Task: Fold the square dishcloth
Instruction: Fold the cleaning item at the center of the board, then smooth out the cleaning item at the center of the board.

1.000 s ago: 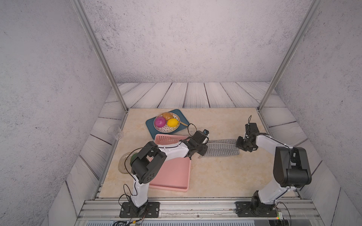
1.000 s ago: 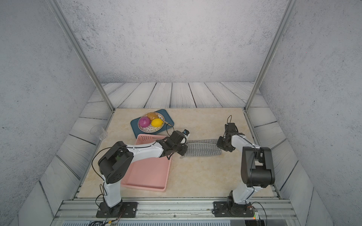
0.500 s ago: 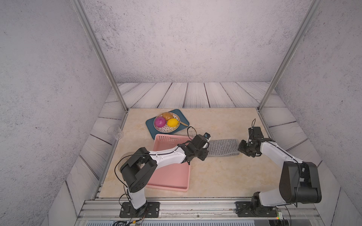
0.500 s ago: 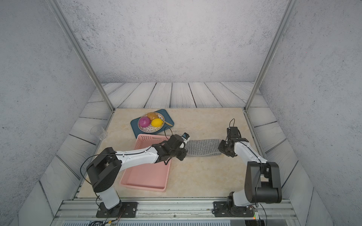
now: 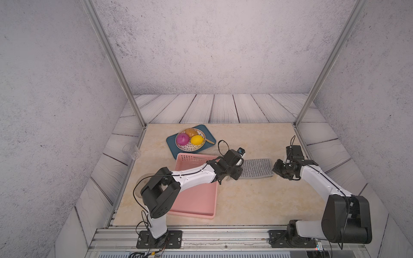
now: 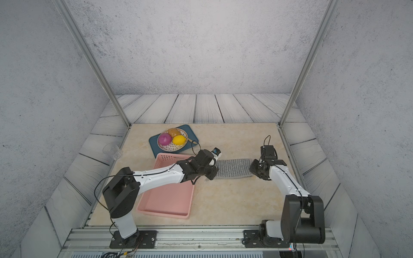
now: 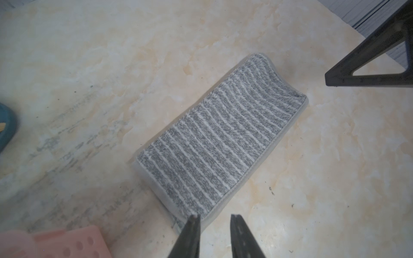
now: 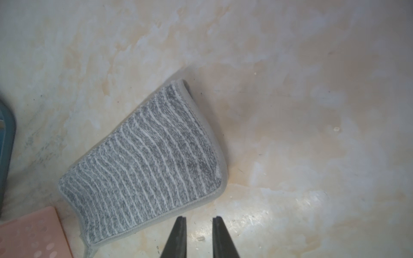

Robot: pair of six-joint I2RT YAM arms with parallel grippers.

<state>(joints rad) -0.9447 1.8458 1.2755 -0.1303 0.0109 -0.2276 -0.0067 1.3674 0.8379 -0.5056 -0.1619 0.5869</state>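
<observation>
Left pincer point(image 7: 214, 216): narrowly spread, empty, at folded grey striped dishcloth's point(image 7: 221, 138) end.
Right pincer point(image 8: 199, 217): narrowly spread, empty, opposite end.
Counter point(image 5: 257, 201): beige marble.
Walls point(image 5: 212, 44): speckled grey.

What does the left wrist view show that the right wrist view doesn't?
Only the left wrist view: the left end effector, jaws apart and empty, at a corner of the folded grey white-striped square dishcloth, plus a black triangular strut past its far end. Only the right wrist view: the right end effector, jaws apart and empty, beside the cloth's hemmed edge. Both: the dishcloth folded on the beige marbled tabletop, a corner of the pink perforated plastic basket and an edge of the dark teal tray.
</observation>
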